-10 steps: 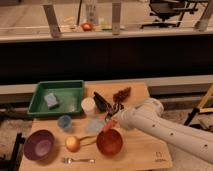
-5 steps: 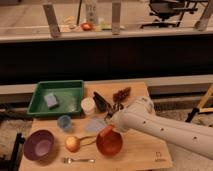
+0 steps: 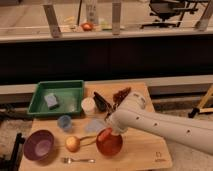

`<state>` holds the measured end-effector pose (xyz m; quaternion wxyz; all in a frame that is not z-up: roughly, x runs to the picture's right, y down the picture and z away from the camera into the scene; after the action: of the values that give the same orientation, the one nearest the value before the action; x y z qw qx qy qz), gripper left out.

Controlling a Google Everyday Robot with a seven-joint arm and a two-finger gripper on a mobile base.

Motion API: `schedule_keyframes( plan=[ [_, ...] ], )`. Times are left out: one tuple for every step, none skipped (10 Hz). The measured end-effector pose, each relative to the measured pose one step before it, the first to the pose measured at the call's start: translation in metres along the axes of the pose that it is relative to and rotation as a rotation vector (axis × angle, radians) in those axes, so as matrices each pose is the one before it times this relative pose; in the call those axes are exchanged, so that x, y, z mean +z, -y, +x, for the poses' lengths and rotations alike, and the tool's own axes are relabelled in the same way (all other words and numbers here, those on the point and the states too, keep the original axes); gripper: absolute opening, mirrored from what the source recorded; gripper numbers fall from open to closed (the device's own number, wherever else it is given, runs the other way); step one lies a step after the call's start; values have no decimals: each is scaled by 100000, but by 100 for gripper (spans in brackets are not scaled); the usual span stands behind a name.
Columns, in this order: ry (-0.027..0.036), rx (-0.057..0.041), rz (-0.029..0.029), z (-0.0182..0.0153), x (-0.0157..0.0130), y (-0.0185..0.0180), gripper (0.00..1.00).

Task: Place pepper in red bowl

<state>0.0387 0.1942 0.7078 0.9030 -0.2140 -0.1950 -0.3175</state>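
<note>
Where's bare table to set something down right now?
Bare wood: the front right corner of the table, between the red bowl and the edge, in front of the arm. Crowded: the middle, where the claw hangs at the bowl's rim near the blue cup.

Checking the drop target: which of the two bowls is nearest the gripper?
The red bowl: the gripper hangs right at its upper rim. The purple bowl sits well apart, far to the left.

Light wooden table (image 3: 145, 154) on speckled grey floor (image 3: 175, 102), set before a long dark panel (image 3: 100, 55) capped by a pale ledge (image 3: 150, 33). Black office chair (image 3: 167, 10) beyond, upper right. Gripper (image 3: 111, 128) low over the table's front centre.
</note>
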Motion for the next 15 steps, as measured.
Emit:
schedule_keyframes(
  plan=[
    [1445,-12,-2708,-305,-27,-538,0],
    [964,226,-1811,-85,51,-467,0],
    [1358,391,-2535,-83,164,-560,0],
    [1065,57,-2031,-88,174,-276,0],
    [1178,78,-1989,-46,242,-182,0],
    [1101,280,-2095,71,386,-191,0],
    [1040,386,-1700,72,352,-128,0],
    [773,479,-1520,128,299,-196,0],
    [580,293,-927,78,175,-66,0],
    [1001,767,-2149,263,235,-205,0],
    [576,-53,-1301,42,165,-26,0],
    [110,-341,-18,-40,-22,25,0],
    [126,-1,106,51,-56,-113,0],
    [382,-212,166,-101,-3,132,2],
    [974,1086,-121,22,42,96,10]
  ],
)
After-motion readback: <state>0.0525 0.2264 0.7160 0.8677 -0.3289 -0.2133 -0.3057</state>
